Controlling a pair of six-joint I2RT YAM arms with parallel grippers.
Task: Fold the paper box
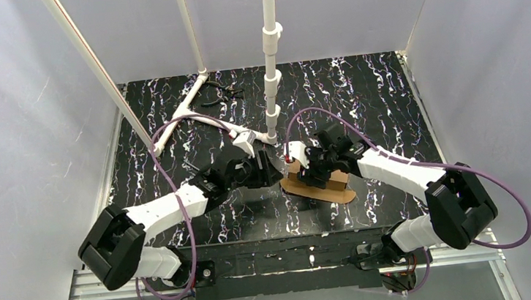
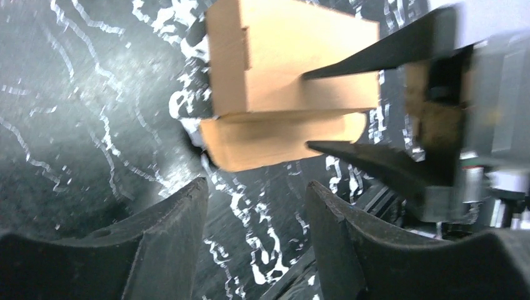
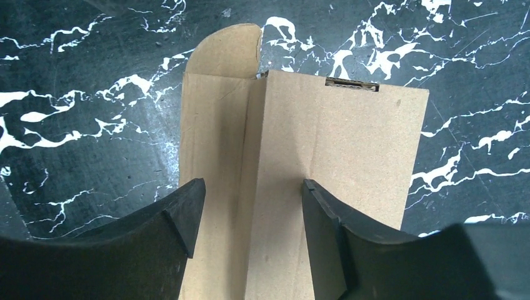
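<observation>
While L gripper [image 2: 256, 190] & R gripper [image 3: 250, 187] gape, paper box [image 1: 334, 191] sits on black marbled table [image 1: 360, 97], white walls [image 1: 16, 108]

White arms [image 1: 162, 213], black joints [image 1: 114, 245] — purple cables [image 1: 316, 108]

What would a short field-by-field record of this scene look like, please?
Paper box: brown cardboard, partly folded, resting on the table, one rounded flap lying flat
Right gripper: jaws apart, over the box and straddling a fold; contact unclear
Left gripper: jaws apart, nothing between them, just beside the box
Table: black with white veining
Far side: pliers and a white pipe frame
</observation>
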